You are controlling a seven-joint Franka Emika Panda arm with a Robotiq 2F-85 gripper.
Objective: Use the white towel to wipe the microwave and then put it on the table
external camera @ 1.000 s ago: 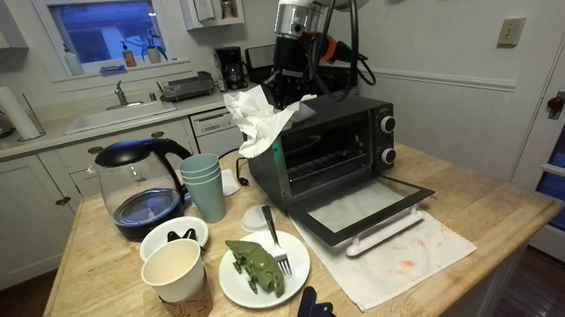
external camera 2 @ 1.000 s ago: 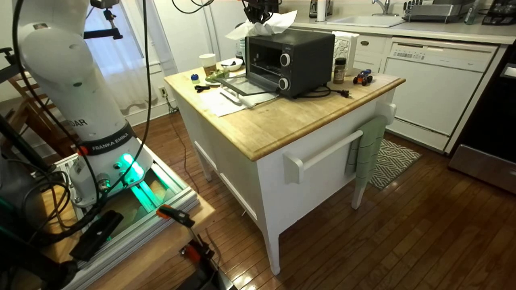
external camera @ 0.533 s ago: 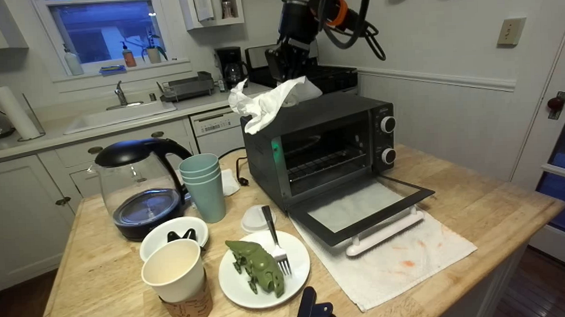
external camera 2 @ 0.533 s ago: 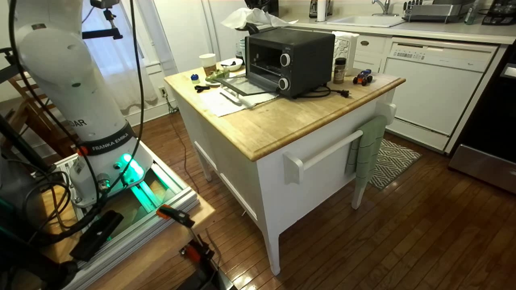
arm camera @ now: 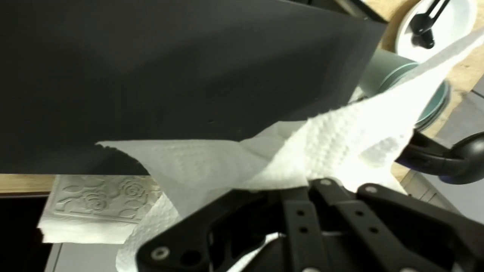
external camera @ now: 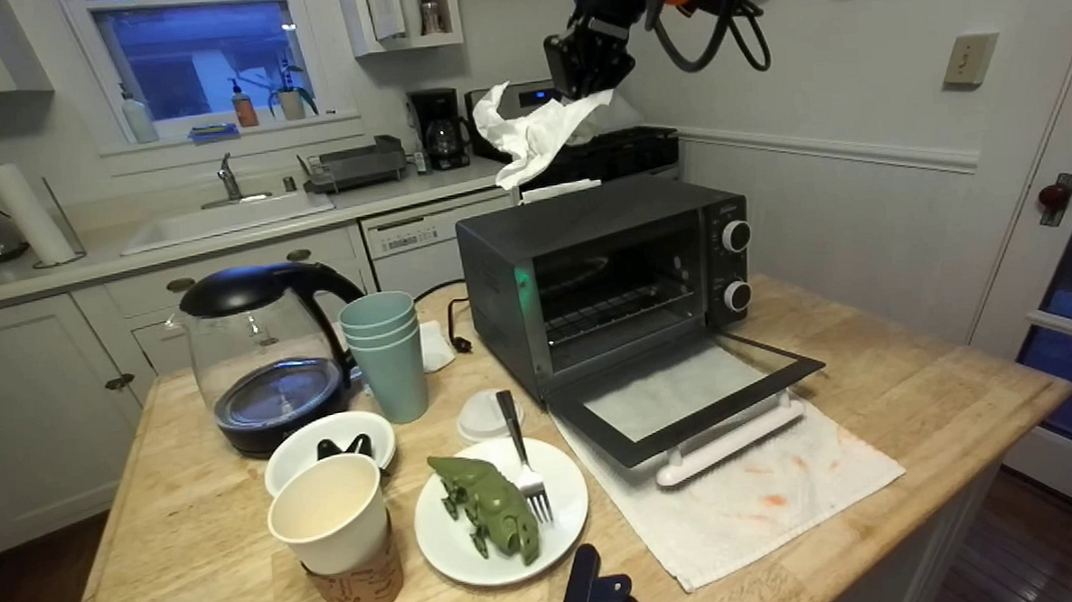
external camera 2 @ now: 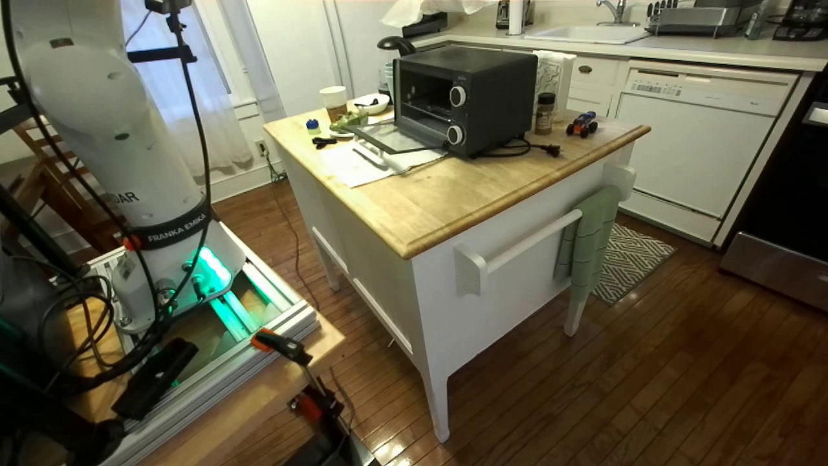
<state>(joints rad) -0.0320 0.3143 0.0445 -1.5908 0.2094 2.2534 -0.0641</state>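
The white towel (external camera: 534, 143), a crumpled paper sheet, hangs from my gripper (external camera: 588, 92) above the rear top of the microwave. It also shows at the top edge of an exterior view (external camera 2: 435, 9). In the wrist view, the towel (arm camera: 329, 151) spreads out around the shut fingertips (arm camera: 312, 185), which pinch it. The microwave (external camera: 622, 208), a dark toaster oven, stands on the wooden table (external camera: 918, 348) with its glass door folded down. Its dark top (arm camera: 170, 75) fills much of the wrist view, with the towel apart from it in the exterior views.
A stained white sheet (external camera: 763, 517) lies under the oven door. A kettle (external camera: 272, 367), green cups (external camera: 392, 371), a paper cup (external camera: 333, 518) and a plate (external camera: 443, 558) with a green toy stand beside the oven. A spice jar (external camera 2: 545, 113) and toy truck (external camera 2: 582, 124) stand behind it.
My gripper has risen and moved right in an exterior view, carrying the towel up off the microwave's top left edge. The microwave and tabletop objects have not moved.
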